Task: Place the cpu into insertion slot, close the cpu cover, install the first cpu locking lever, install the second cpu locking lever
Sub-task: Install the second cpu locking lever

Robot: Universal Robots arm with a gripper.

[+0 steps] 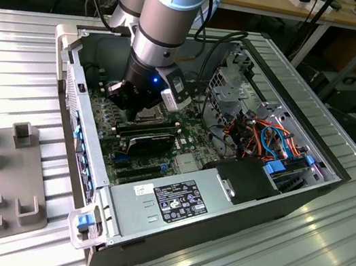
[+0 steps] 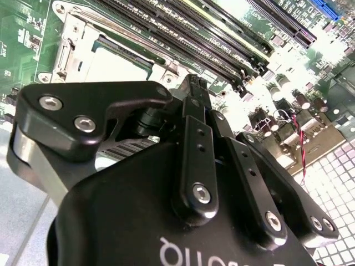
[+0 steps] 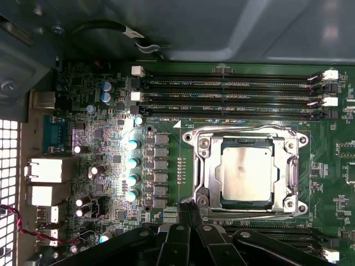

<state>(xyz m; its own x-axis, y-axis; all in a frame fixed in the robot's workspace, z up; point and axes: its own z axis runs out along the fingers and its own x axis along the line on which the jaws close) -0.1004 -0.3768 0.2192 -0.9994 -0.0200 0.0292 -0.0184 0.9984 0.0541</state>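
Silvery cpu (image 3: pixel 246 175) is seen seated in the insertion slot (image 3: pixel 206 183) in the first wrist view, with the cpu cover (image 3: pixel 247 133) lowered as a metal frame around it. Green circuit board (image 3: pixel 166 113) surrounds the socket, and long black memory slots (image 3: pixel 233 91) run just beside it. The hand (image 3: pixel 189 206) is held just beside the socket's edge, its fingers (image 2: pixel 195 97) pressed together and grasping nothing.
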